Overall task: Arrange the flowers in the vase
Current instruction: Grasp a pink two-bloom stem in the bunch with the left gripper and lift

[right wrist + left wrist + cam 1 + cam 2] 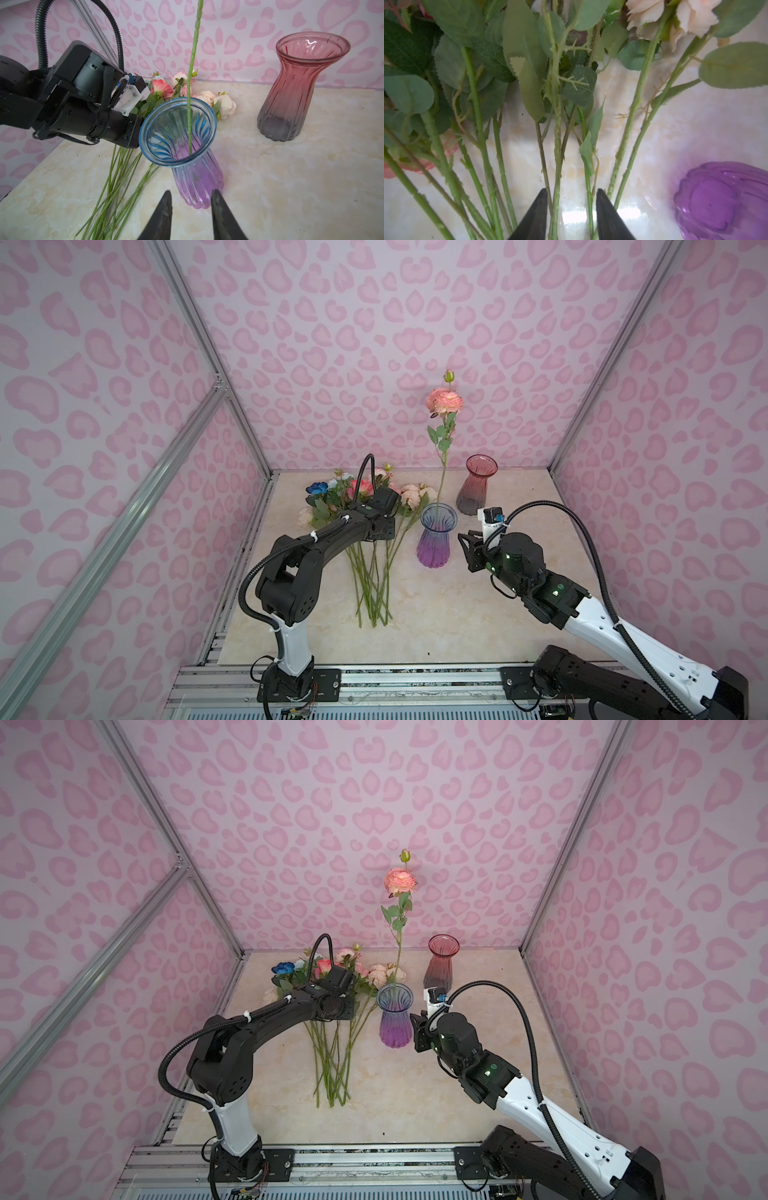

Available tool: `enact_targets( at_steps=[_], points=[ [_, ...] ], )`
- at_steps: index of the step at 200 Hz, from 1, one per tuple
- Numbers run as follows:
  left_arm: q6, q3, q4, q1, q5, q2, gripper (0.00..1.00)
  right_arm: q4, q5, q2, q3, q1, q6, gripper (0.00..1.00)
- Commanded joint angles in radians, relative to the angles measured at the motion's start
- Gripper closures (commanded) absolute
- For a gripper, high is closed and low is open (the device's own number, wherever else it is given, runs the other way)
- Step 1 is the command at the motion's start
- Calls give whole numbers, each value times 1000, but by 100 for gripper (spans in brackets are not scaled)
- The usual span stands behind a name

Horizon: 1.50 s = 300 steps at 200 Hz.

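One pink flower stands upright in the blue-and-purple glass vase, its stem leaning on the rim. The other flowers lie in a bundle on the table left of the vase, stems toward the front. My left gripper is down over the stems, open, with a few stems between its jaws, none pinched. My right gripper hovers open and empty just right of the vase's rim.
A red-to-grey glass vase stands empty behind and to the right of the purple one. Pink patterned walls enclose the marble table on three sides. The left arm's wrist sits close beside the purple vase's rim.
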Motion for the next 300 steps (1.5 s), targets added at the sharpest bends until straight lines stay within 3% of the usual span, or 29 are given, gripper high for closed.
enact_targets(
  at_steps=[1,30,98,124,204,258,300],
  points=[
    [16,38,-87,-1,-50,43,61,14,-15,-22,-24,-17,11,66],
    [22,81,-105,-1,-67,101,63,15,-39,-47,-43,-53,20,63],
    [43,132,-151,-1,-129,150,95,2,-26,-99,-64,-70,25,63],
    [36,120,-164,-1,-117,97,97,11,-22,-113,-71,-74,34,63],
    [36,7,-124,-4,27,-246,97,25,-94,-91,-40,-74,54,63],
    [93,-368,279,-9,155,-705,97,38,-167,-14,71,7,55,62],
    [97,-525,421,-21,285,-923,97,102,-211,164,253,156,55,50]
  ],
)
